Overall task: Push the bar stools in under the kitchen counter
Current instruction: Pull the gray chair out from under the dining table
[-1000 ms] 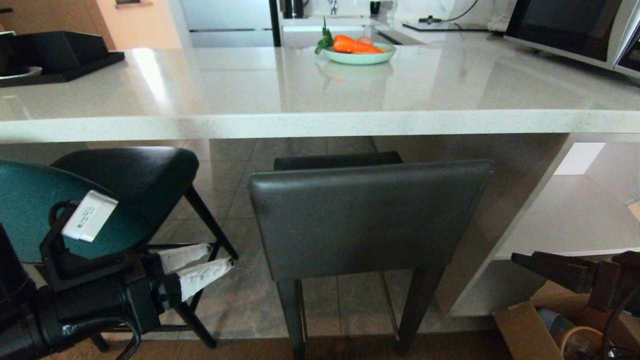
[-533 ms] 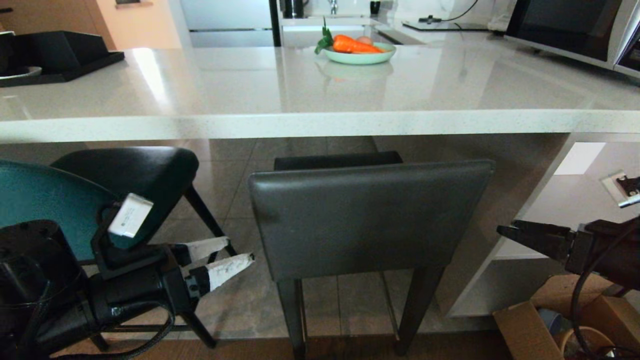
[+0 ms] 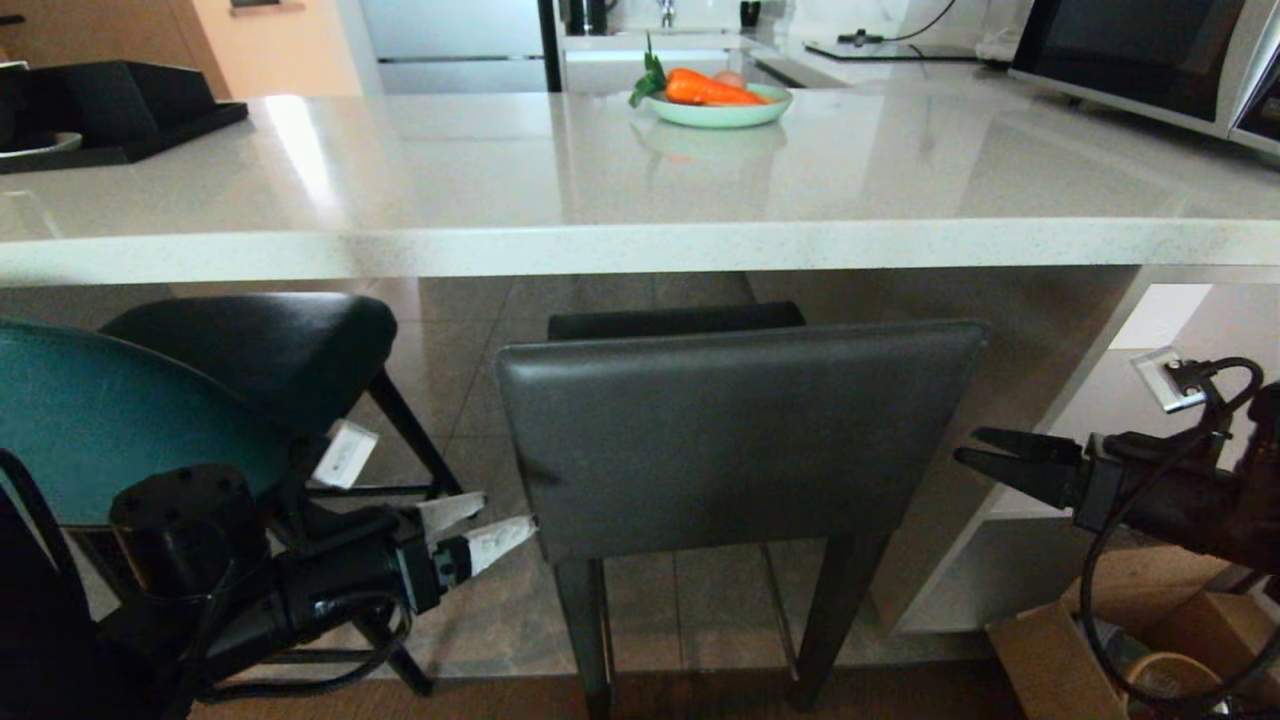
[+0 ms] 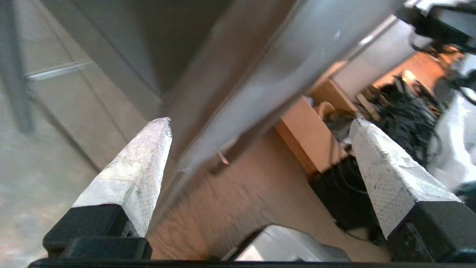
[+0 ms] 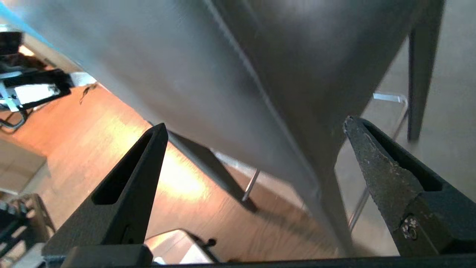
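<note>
Your head view looks forward and down over the kitchen counter (image 3: 640,245). Each wrist view looks out close between its own fingers at the dark grey stool (image 3: 735,440) (image 4: 208,74) (image 5: 238,82), which all three views share.

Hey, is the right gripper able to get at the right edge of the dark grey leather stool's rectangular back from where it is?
Probably yes. The right gripper is open, level with the dark grey leather stool's back, pointing at its right edge, with only open air between them.
</note>
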Robot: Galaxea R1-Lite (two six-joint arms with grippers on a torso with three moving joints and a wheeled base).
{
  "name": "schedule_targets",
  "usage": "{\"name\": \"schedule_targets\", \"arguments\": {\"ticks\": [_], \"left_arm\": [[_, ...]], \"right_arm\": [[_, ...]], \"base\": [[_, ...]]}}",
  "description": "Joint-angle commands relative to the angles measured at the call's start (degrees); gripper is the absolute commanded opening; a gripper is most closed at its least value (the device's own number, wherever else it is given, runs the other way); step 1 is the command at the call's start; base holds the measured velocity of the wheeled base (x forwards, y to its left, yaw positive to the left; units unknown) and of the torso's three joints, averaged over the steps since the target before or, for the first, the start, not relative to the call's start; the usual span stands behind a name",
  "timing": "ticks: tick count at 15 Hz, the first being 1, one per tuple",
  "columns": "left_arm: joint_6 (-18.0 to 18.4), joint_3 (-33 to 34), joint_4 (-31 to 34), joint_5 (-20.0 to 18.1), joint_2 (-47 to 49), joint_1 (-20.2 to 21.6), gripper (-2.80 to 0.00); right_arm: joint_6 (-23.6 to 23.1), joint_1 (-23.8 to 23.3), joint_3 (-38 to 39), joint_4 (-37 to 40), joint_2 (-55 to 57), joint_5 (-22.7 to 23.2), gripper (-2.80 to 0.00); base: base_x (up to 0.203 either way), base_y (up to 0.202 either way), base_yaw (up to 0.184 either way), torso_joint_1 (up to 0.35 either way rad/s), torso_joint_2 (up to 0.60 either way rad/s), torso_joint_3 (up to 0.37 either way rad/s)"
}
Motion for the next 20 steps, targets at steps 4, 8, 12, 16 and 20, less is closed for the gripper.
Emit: {"name": "schedule_targets", "arguments": {"ticks": [4, 8, 12, 16, 20], "left_arm": [[-0.48, -4.17, -0.54, -0.01, 1.91, -1.11, 0.0], [-0.65, -8.78, -0.54, 0.06, 4.08, 1.47, 0.0], [-0.74, -8.3, -0.54, -0.7, 4.78, 0.75, 0.0], [-1.01, -10.25, -0.54, -0.91, 6.2, -1.18, 0.0], [-1.01, -11.86, -0.54, -1.48, 7.43, -1.78, 0.0]], "right_arm": [[1.42, 3.08, -4.23, -1.61, 4.38, 1.0, 0.0], [1.9, 4.44, -8.55, -2.22, 7.74, 1.0, 0.0], [1.9, 5.38, -9.51, -2.31, 8.92, 1.09, 0.0], [1.81, 6.13, -8.67, -2.75, 8.93, 1.26, 0.0], [1.74, 7.82, -7.3, -2.92, 8.76, 0.7, 0.0]], "base": [[0.0, 0.0, 0.0, 0.0, 0.0, 0.0], [0.0, 0.0, 0.0, 0.0, 0.0, 0.0], [0.0, 0.0, 0.0, 0.0, 0.0, 0.0], [0.0, 0.0, 0.0, 0.0, 0.0, 0.0], [0.0, 0.0, 0.0, 0.0, 0.0, 0.0]]}}
